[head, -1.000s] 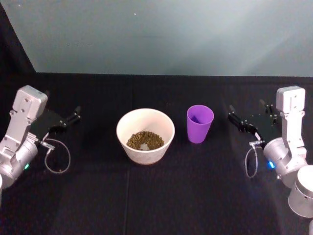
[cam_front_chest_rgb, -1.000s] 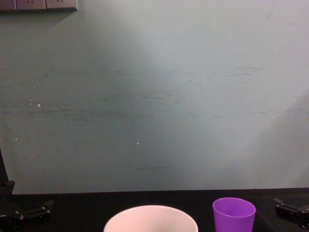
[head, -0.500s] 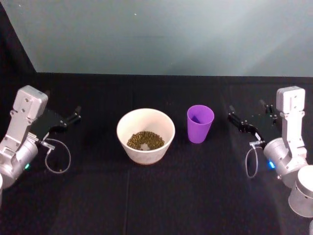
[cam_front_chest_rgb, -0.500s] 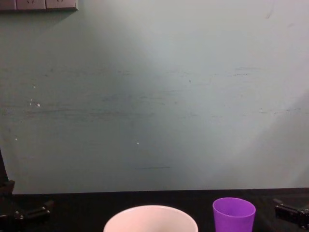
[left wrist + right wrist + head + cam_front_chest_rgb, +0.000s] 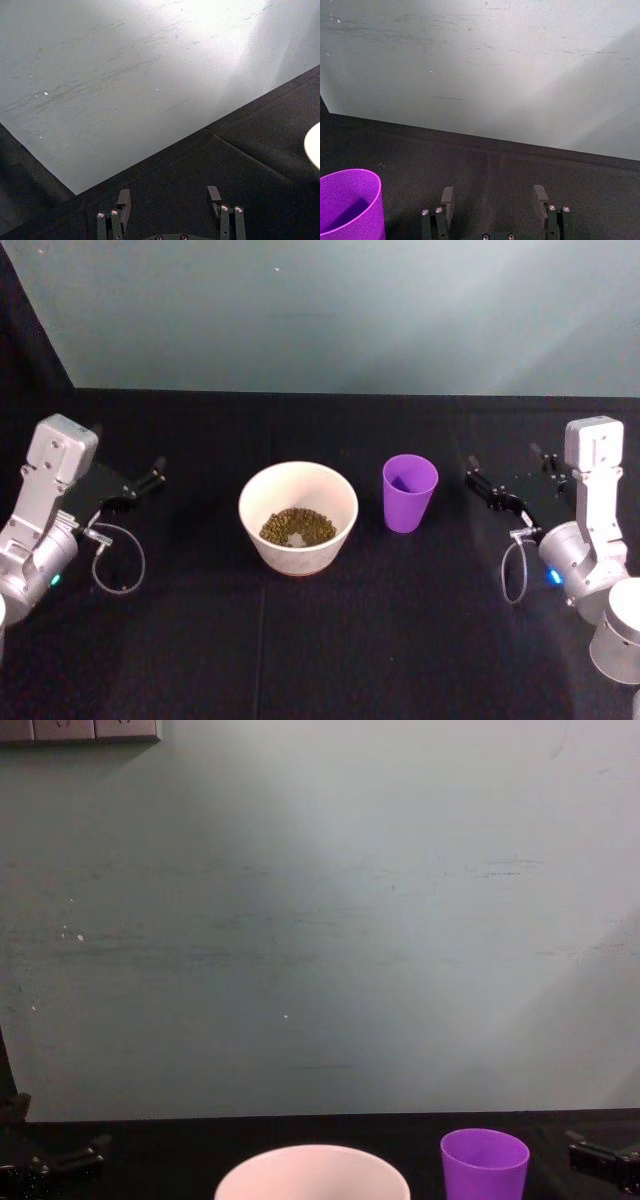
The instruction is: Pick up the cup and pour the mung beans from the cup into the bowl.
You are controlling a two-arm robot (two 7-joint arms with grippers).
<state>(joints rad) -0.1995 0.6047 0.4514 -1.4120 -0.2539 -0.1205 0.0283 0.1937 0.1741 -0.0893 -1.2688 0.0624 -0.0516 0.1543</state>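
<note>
Head view: one cup (image 5: 409, 492), one bowl (image 5: 298, 517), two idle grippers.

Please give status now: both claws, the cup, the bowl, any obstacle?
Left claw open, parked left of bowl. Right claw open, right of cup, not touching. Cup upright beside bowl; beans in bowl. Nothing between right claw and cup.

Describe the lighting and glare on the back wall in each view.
Head view: a pale diagonal wash brightens the wall above the cup and bowl. Left wrist view: glare blows out the wall's top. Right wrist view: a darker diagonal shadow band. Chest view: even, soft light, brighter at the middle.
</note>
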